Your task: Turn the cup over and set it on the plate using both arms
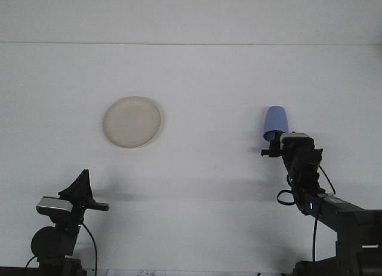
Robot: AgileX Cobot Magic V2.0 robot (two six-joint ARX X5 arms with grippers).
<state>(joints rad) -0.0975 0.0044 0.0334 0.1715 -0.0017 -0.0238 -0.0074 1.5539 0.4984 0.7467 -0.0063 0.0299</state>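
Front view: a matte white table (197, 79) fills the frame, smooth and unmarked, meeting a pale wall along a faint straight seam near the top.

A round cream plate (132, 122) lies flat left of centre. Its surface looks dull and slightly speckled, with a shallow raised rim casting a thin shadow on its lower right edge.

Well apart from it, on the right, the blue cup (275, 123) lies on its side on the table. It is a smooth, plastic-looking tapered cylinder, narrower at its rounded closed end and wider at the mouth.

The right gripper (271, 148), black and angular, sits right at the cup's lower edge, overlapping its mouth in the picture. Its jaws are released; whether they touch the cup cannot be told. Behind it runs the dark jointed arm with a looped black cable.

The left gripper (81, 189) hangs low at the bottom left, far from both objects. Its black pointed fingers form a triangular shape; they are closed.
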